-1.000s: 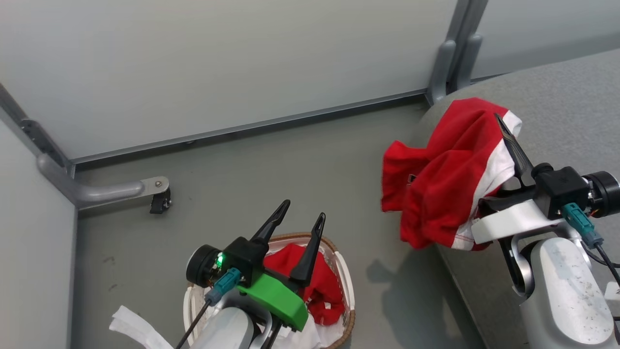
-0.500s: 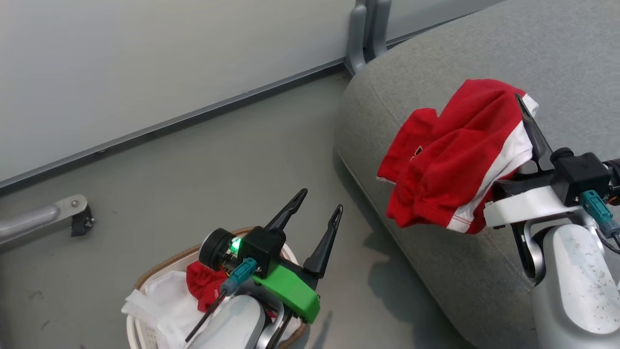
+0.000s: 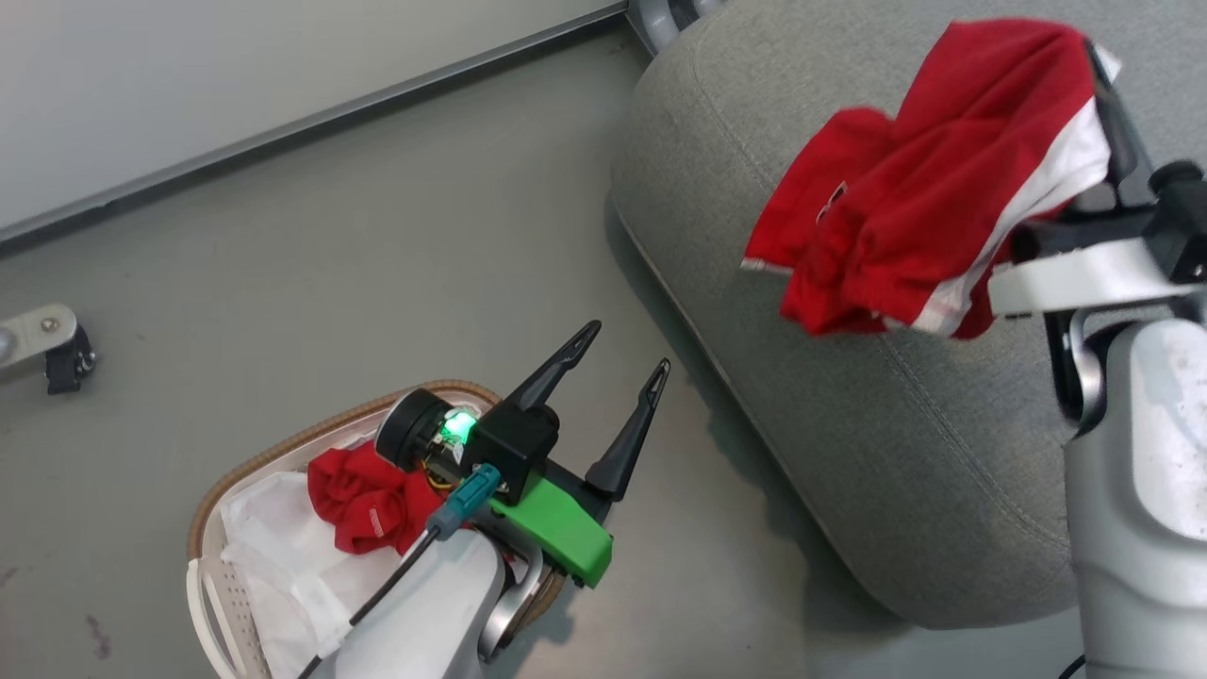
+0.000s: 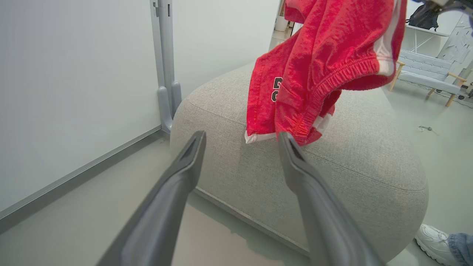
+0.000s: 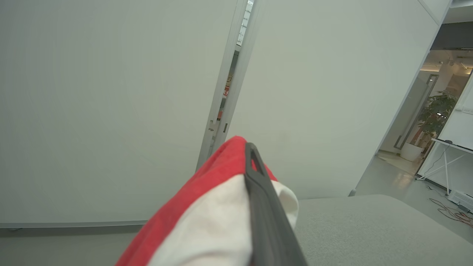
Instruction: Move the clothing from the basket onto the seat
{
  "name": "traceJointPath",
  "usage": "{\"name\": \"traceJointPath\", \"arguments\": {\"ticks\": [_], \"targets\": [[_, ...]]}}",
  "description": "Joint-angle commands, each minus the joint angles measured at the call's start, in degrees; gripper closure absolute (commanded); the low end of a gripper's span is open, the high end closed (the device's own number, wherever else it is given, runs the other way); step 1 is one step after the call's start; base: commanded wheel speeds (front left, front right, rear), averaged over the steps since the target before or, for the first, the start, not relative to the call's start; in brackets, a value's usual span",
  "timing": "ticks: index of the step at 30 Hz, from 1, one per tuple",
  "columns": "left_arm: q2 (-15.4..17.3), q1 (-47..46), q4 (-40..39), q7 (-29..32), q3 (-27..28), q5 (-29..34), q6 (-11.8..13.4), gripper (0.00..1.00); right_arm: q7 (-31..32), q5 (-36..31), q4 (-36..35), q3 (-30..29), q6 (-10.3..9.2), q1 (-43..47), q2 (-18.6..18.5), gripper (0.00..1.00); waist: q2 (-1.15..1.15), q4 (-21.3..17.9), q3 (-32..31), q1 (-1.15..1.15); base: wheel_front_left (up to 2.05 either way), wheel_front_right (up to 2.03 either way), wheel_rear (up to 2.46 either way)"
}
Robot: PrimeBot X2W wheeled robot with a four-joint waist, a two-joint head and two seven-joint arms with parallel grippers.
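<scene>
Held garment: the held garment (image 3: 905, 198), red with a white side panel, hangs bunched above the seat (image 3: 849, 396), over the corner nearest the basket. I cannot tell whether its hem brushes the cushion.
Right gripper: the right gripper (image 5: 253, 155) is above the seat, clenched on the white panel.
Second garment: the second garment (image 3: 363, 500) lies crumpled in the basket (image 3: 273, 453) on a white liner sheet (image 3: 273, 547), on the floor well apart from the seat.
Left gripper: the left gripper (image 3: 629, 344) has its fingers spread with nothing between them, and hovers over the floor between basket and seat.
Step in hand: probably placing the carried piece on the seat.
Doing it well: carry the cloth inward from the seat's rounded edge, where it could slide off. Lower it until it pools on the cushion, then let go and lift straight up so the fingers do not drag it.
Hard to make out: one right finger is buried in cloth, so the depth of the grip is unclear. The dark lettering is folded and unreadable. The left forearm covers part of the basket, so any clothing under it is unknown. The seat's far side is cut off.
</scene>
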Motion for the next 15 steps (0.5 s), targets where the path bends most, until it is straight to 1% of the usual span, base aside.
{"name": "traceJointPath", "arguments": {"ticks": [1,3,7,10,15], "targets": [[0.87,-1.42,-0.32,-0.03,0.01,0.35,-0.19,0.0,-0.02,-1.31,0.44,-1.22,-0.06,-2.86,-0.12,1.0,0.0,1.67,4.03,0.0,0.0,0.0,0.0],[1.29,-2.45,-0.51,-0.03,-0.25,0.73,-0.19,0.0,-0.02,-2.81,1.54,-3.0,-0.06,-7.0,-0.51,1.0,0.0,2.6,6.13,0.0,0.0,0.0,0.0],[2.32,-4.69,-1.01,-0.03,-0.04,1.55,-0.19,0.0,-0.02,-4.42,3.94,-5.62,-0.06,-15.69,-3.54,1.0,0.0,4.46,11.03,0.0,0.0,0.0,0.0],[2.9,-6.33,-1.59,-0.03,-0.15,2.46,-0.19,0.0,-0.02,-2.56,6.93,-8.68,-0.06,-22.41,-5.41,1.0,0.0,5.98,14.88,0.0,0.0,0.0,0.0],[3.81,-8.45,-3.03,-0.03,0.58,3.56,-0.19,0.0,-0.02,-4.52,11.25,-11.42,-0.07,-29.9,-10.9,1.0,0.0,8.32,20.21,0.0,0.0,0.0,0.0]]}}
